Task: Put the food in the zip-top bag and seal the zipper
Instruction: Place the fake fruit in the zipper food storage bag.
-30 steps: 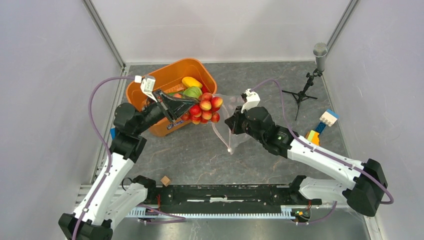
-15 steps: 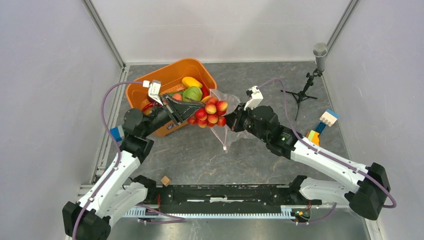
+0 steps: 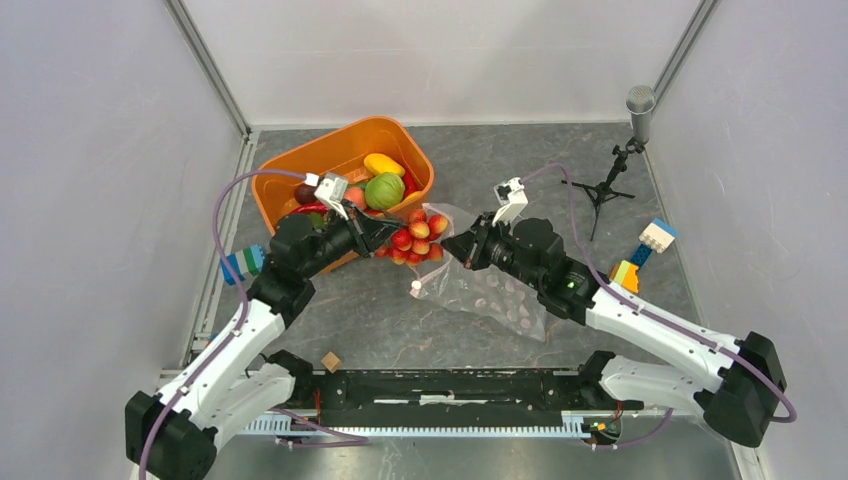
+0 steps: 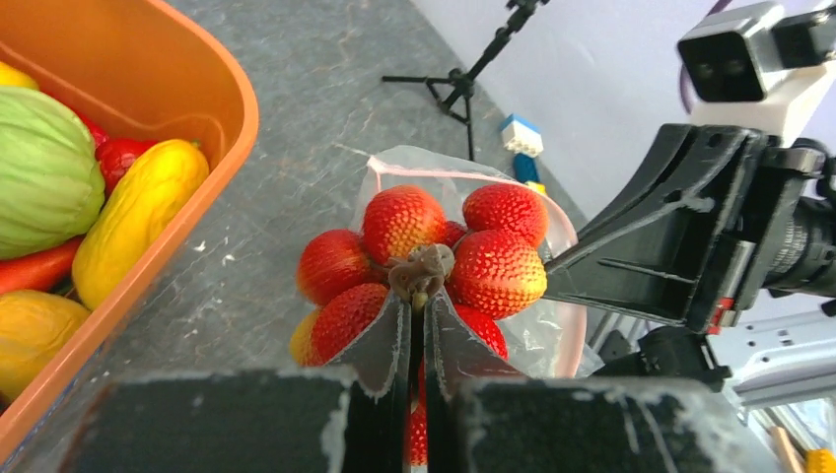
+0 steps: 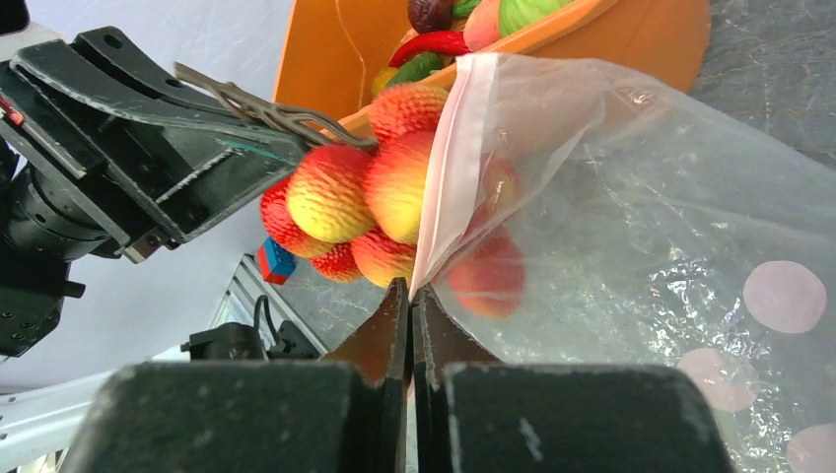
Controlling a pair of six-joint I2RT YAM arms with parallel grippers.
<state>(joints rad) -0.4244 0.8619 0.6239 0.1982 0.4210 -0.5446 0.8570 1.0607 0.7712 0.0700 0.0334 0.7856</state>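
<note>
Down and rightward since a second ago goes the bunch of red-and-yellow plastic toy berries, off the tub's edge and up to the mouth of the clear floppy zip-top bag with pale pink dots. The bag hung crumpled in the air then; now it hangs spread out above the grey counter, trailing away from its raised mouth towards the right arm's base.

The left fingers are pressed together on the bunch's brown stem, so the berries hang just past their tips. In the right wrist view a few berries show blurred through the plastic while the rest sit outside the opening, so the bunch is only partly in. The narrow pale pink zipper strip runs up from the right fingers, which pinch it tight at the mouth's lower edge; the left wrist view shows the same strip curving round behind the berries.

Just behind the left fingers stands the orange plastic tub, holding the rest of the food: a green round melon, a yellow piece and a red chilli among them. Farther off, a microphone on a small black tripod stands at the back right, coloured building blocks lie by the right wall, another block lies beside the left arm, and a small wooden cube rests near the front rail.
</note>
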